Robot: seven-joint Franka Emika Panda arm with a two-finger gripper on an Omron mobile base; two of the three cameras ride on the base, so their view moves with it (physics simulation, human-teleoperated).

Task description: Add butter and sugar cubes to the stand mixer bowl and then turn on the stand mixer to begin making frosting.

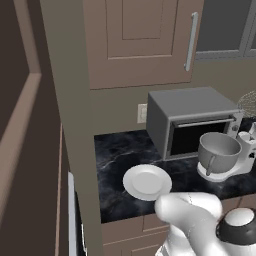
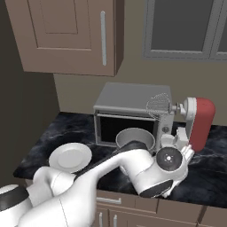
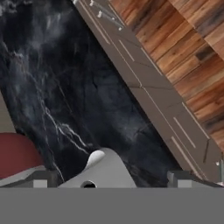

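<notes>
The stand mixer [image 2: 200,120] has a red head tipped up at the right and a wire whisk [image 2: 158,105]. Its grey stand mixer bowl [image 2: 135,138] [image 1: 219,150] sits on the white base in front of the microwave. My arm's wrist [image 2: 170,159] hangs just in front of the mixer's white column, right of the bowl. In the hand view my gripper [image 3: 109,181] is open, its fingertips [image 3: 179,178] far apart with nothing between them. It looks down on black marble counter [image 3: 74,87], with the red head [image 3: 15,155] at lower left. The butter and sugar cubes are out of view.
A grey microwave [image 1: 192,120] stands behind the bowl with its door closed. A white plate [image 1: 147,181] lies bare on the counter's left part. Wall cabinets [image 2: 66,35] hang above. The counter's front edge and the wooden floor [image 3: 183,39] run past the gripper.
</notes>
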